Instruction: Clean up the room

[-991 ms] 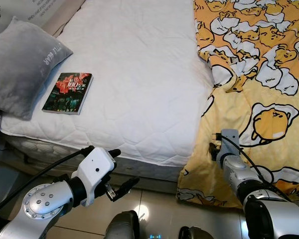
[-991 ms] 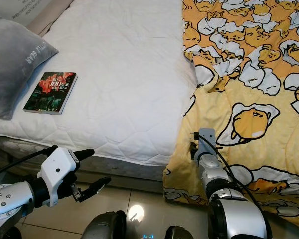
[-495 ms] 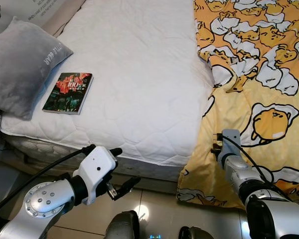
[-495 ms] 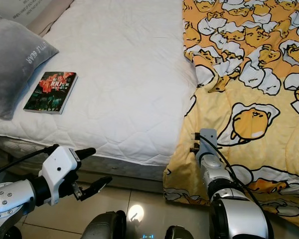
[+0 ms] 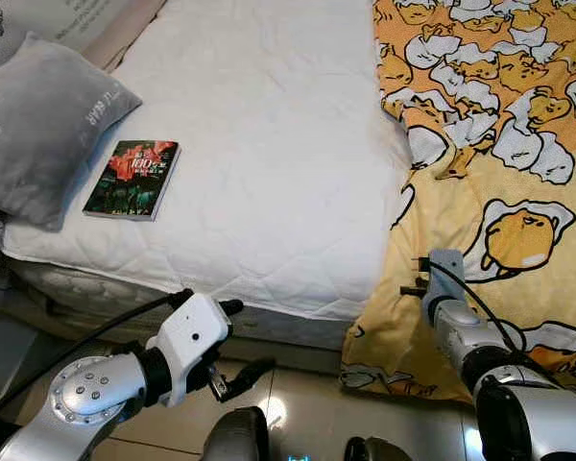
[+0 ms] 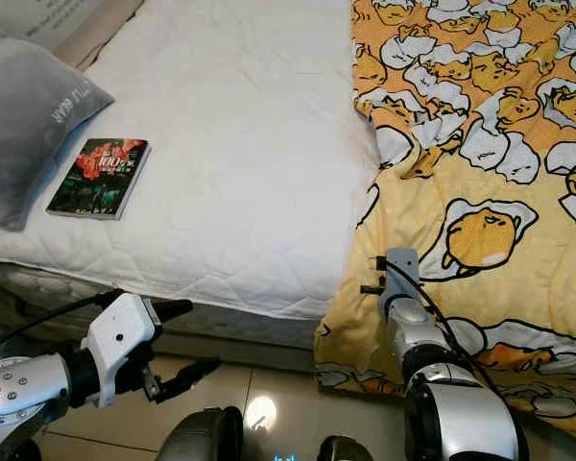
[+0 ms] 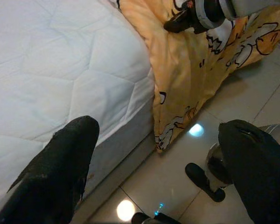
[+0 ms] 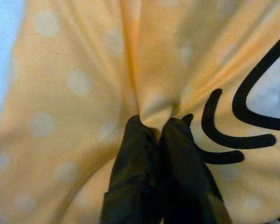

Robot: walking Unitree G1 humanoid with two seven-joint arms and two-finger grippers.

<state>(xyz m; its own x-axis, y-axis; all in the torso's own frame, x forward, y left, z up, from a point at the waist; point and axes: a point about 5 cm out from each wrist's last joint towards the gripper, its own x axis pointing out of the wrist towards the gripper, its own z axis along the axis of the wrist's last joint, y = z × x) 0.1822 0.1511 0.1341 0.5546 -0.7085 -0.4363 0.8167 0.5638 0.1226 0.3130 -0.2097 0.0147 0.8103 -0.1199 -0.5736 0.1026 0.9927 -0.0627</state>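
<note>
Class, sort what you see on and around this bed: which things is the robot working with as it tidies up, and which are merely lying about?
In the job:
yellow blanket, a fold pinched by the right gripper
left gripper, open, near the bed's edge

Lying about:
book on the white mattress
grey pillow

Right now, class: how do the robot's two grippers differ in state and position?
The left gripper is open and empty, held over the floor beside the bed; the right gripper is shut, pinching a fold of the yellow blanket at the bed's edge. Both have black fingers.
</note>
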